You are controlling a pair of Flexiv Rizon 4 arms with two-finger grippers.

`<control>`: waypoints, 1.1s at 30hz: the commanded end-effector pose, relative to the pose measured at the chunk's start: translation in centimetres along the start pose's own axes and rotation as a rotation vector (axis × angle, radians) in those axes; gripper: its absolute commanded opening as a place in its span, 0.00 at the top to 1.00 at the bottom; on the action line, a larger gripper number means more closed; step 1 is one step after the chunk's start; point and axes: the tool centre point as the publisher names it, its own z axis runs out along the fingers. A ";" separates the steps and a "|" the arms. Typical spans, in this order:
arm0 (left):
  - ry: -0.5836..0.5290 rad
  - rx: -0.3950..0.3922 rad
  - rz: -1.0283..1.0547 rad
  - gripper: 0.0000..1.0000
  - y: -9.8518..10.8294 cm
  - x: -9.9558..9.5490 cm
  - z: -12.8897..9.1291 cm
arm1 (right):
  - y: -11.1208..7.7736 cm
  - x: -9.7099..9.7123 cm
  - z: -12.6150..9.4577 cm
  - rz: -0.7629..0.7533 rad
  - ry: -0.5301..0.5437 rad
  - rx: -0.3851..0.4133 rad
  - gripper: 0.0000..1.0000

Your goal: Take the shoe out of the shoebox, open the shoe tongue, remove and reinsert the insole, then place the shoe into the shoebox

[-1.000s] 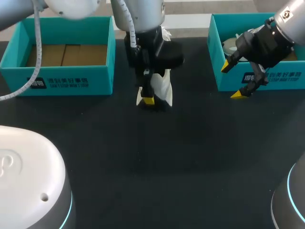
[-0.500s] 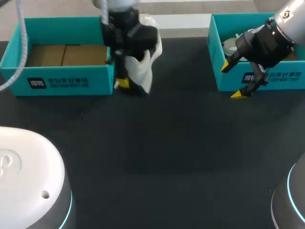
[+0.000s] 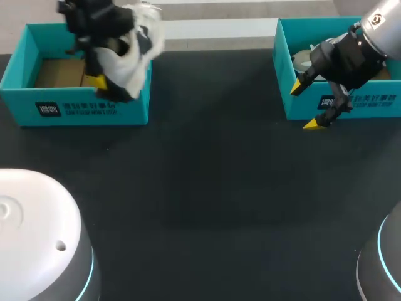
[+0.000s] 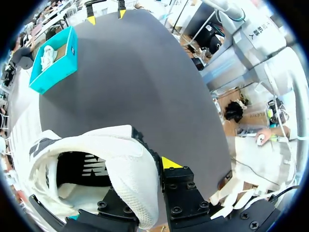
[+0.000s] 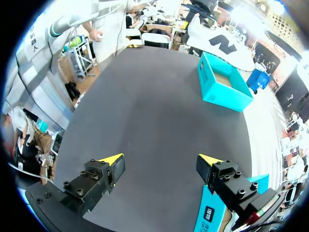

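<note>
At the far left of the black table (image 3: 207, 188) stands a teal shoebox (image 3: 75, 108), open at the top, its brown cardboard floor showing. The left gripper (image 3: 100, 81) hangs over the right-hand part of this box, clenched on the white shoe (image 3: 136, 56), which is lifted clear of the table and reaches out past the box's right wall. In the left wrist view the shoe (image 4: 123, 159) sits right at the gripper, its white mesh side wall pinched between the two fingers, one yellow tip showing just outside that wall; the dark lining and the opening of the shoe face the camera. The middle of the table lies between the two arms. At the far right a second teal box (image 3: 354, 103) holds something white and crumpled (image 3: 302, 60); what it is cannot be told. The right gripper (image 3: 304, 106) hangs at that box's near left corner, fingers spread wide with nothing between them. The right wrist view shows the same released gripper (image 5: 160, 159) above bare table, the right-hand box just beside one finger, and the shoebox (image 5: 224, 89) well apart across the table with the shoe (image 5: 217, 43) over it.
</note>
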 end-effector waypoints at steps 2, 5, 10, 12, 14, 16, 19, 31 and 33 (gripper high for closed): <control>-0.007 0.047 0.006 1.00 8.9 1.0 -1.3 | 0.0 0.0 0.1 0.000 0.000 0.003 0.00; -0.010 0.037 0.006 1.00 11.4 1.3 -1.7 | 0.0 0.0 0.1 0.000 0.000 0.003 0.00; -0.004 0.070 -0.004 1.00 15.5 2.1 -2.6 | 0.0 0.0 0.1 0.000 0.000 0.003 0.00; 0.011 0.074 -0.006 1.00 17.3 2.6 -2.9 | 0.0 0.0 0.1 0.000 0.000 0.003 0.00; 0.009 0.080 -0.048 1.00 18.9 2.9 -3.2 | 0.0 0.0 0.1 0.000 0.000 0.003 0.00; 0.002 0.069 -0.113 1.00 19.8 3.0 -3.4 | 0.0 0.0 0.1 0.000 0.000 0.003 0.00; 0.002 0.069 -0.113 1.00 19.8 3.0 -3.4 | 0.0 0.0 0.1 0.000 0.000 0.003 0.00; 0.002 0.069 -0.113 1.00 19.8 3.0 -3.4 | 0.0 0.0 0.1 0.000 0.000 0.003 0.00; 0.002 0.069 -0.113 1.00 19.8 3.0 -3.4 | 0.0 0.0 0.1 0.000 0.000 0.003 0.00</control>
